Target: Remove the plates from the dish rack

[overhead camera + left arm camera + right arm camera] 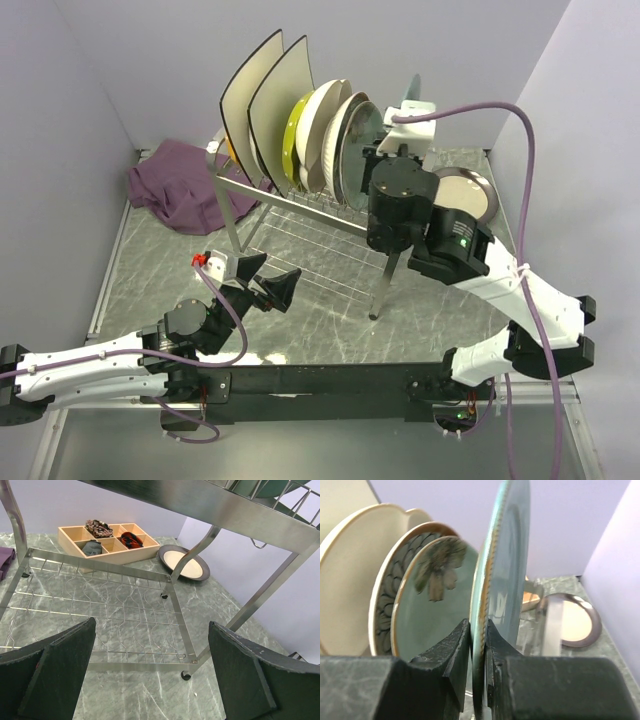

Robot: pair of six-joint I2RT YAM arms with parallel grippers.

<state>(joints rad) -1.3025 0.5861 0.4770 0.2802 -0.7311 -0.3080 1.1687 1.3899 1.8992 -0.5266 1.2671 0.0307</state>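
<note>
We see the right gripper (478, 642) clamped on the teal plate (507, 565), upright at the end of the dish rack (300, 203); the thin rim hold may slip or clip the flowered plate (437, 597) alongside; left gripper (152, 652) agape, empty

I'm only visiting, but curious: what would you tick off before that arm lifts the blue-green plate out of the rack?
1. Right gripper clamped on the teal plate rim: ok.
2. Teal plate clear of the flower plate beside it: cannot tell, their edges overlap in view.
3. Plate's bottom free of the dish rack tines: cannot tell, hidden.
4. Left gripper open, low, away from the plates: ok.
5. Bare table near the brown-rimmed plate for setting down: ok.
</note>
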